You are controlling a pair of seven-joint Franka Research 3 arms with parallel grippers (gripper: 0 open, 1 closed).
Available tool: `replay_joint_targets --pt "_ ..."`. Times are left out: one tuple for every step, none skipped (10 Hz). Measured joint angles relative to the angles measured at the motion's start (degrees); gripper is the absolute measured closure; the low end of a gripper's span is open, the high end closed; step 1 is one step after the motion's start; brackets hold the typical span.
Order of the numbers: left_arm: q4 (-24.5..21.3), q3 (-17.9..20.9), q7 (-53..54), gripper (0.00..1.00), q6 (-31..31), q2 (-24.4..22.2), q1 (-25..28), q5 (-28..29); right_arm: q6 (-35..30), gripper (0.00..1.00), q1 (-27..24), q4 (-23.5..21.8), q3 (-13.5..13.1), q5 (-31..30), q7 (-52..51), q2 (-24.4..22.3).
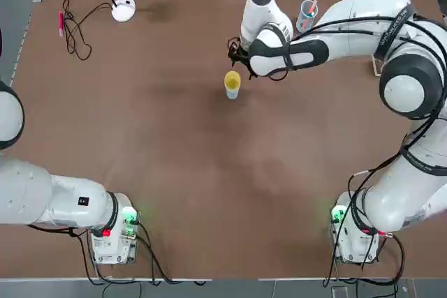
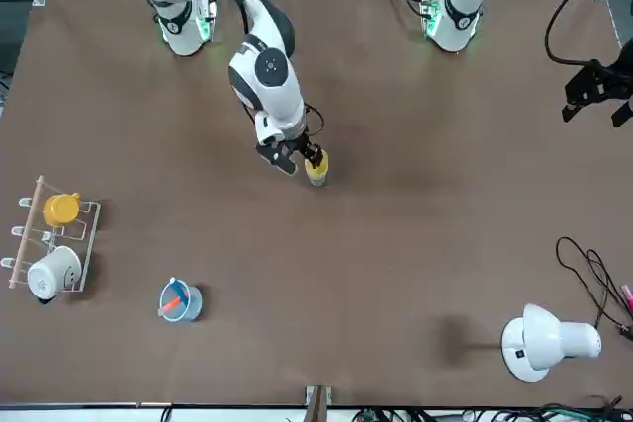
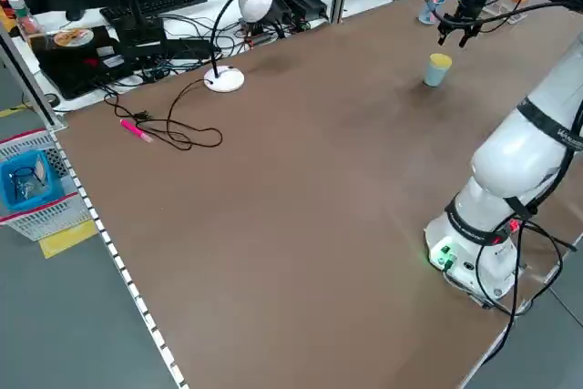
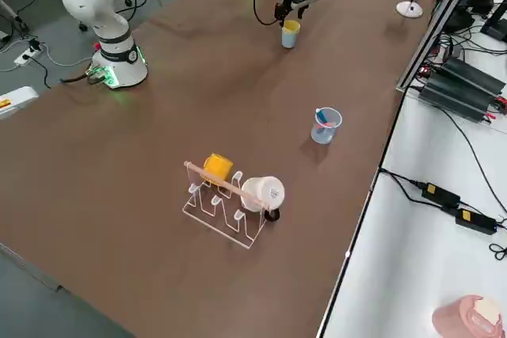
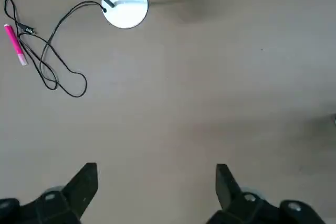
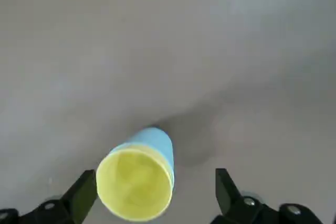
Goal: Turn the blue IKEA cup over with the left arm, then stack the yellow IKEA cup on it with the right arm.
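Right wrist view: The right end effector (image 6: pixel 157 195) stands wide around the yellow cup (image 6: pixel 135 184), nested mouth-up in the blue cup (image 6: pixel 158 139) on the counter (image 1: pixel 188 186), while the left end effector (image 5: pixel 157 192), fingers wide, hangs well apart near the lamp (image 5: pixel 125 4).

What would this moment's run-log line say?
yellow cup: nested in blue cup, upright | right claw: open beside cups | left claw: open, idle
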Motion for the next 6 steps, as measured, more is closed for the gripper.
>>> replay_joint_targets --pt "0.0 0.0 0.0 0.01 0.0 0.0 0.0 0.0 0.0 0.00 -1.7 0.3 0.0 -0.2 -2.4 -0.2" --pt "0.0 0.0 0.0 0.01 0.0 0.0 0.0 0.0 0.0 0.00 -4.0 0.4 0.4 -0.2 -5.9 -0.5" --pt "0.0 -0.1 0.0 0.01 0.0 0.0 0.0 0.0 -0.1 0.00 -6.3 0.4 1.0 -0.2 -9.3 -0.8" --pt "0.0 0.0 0.0 0.01 0.0 0.0 0.0 0.0 -1.1 0.00 -7.9 0.4 1.6 -0.2 -12.8 -1.1" --pt "0.0 0.0 0.0 0.01 0.0 0.0 0.0 0.0 -2.7 0.00 -9.2 0.4 2.2 -0.2 -16.6 -1.5" --pt "0.0 0.1 0.0 0.01 0.0 0.0 0.1 0.0 -4.2 0.00 -10.7 0.4 2.9 -0.3 -20.5 -2.0"
